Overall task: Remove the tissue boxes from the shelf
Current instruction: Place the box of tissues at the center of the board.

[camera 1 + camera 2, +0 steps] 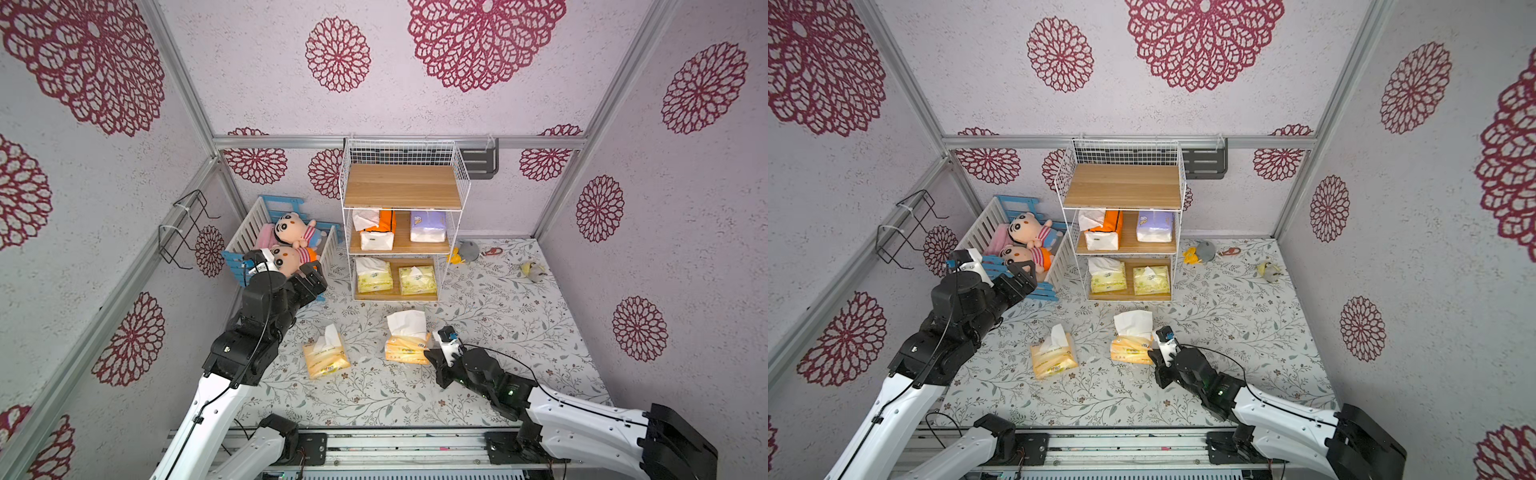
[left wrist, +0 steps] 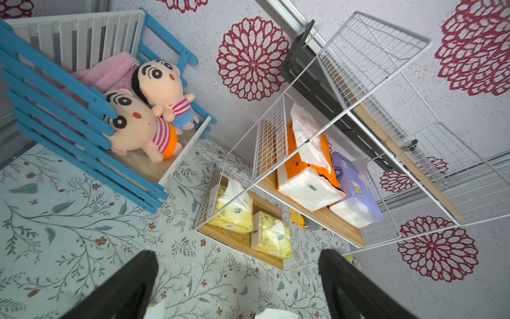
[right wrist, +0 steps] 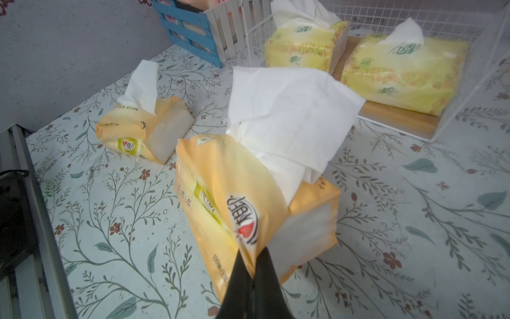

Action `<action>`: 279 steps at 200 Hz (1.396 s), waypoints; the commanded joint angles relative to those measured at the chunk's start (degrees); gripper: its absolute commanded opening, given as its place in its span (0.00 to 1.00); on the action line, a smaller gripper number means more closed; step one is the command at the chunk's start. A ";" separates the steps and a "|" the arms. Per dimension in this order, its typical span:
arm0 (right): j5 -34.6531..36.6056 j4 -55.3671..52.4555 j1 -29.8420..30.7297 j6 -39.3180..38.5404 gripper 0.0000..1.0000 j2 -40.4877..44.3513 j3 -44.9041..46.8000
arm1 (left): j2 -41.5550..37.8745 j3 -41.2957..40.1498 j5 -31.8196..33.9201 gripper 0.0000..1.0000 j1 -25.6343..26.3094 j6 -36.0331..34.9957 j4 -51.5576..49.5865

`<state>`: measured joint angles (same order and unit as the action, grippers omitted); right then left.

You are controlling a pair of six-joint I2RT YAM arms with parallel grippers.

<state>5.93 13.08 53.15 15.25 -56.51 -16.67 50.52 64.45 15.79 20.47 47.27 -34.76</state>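
The right claw [image 3: 251, 253] pinches a peach tissue box [image 3: 237, 176] in front of the shelf [image 1: 403, 187]; next, I think, let go. The left claw [image 2: 237, 258] hangs open.

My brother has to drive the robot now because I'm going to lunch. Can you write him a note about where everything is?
Left pincer: open, empty, raised and facing the shelf.
Right pincer: shut on the wrapper edge of a peach-orange pack, low at the table; I cannot tell if the pack rests on it.
Done: that pack and a second peach-orange pack, lying on the table, are off the shelf.
Left: bright orange pack and lavender pack on the middle tier, two pale yellow packs on the bottom tier.
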 commanded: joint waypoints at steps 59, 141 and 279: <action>0.69 1.29 2.53 6.10 0.47 2.01 2.00 | -1.01 -4.75 3.28 0.97 2.30 3.51 -1.50; 3.34 -25.58 -5.81 19.40 0.57 -0.59 -12.49 | -4.55 -8.36 4.60 0.97 2.67 6.65 -9.53; -11.23 -33.83 -12.45 33.45 0.63 -10.99 -16.71 | -9.49 -22.91 2.02 0.97 2.94 23.72 -19.77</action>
<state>-1.63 -21.98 40.93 46.74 -66.04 -31.73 41.17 42.98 18.96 22.76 68.45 -52.18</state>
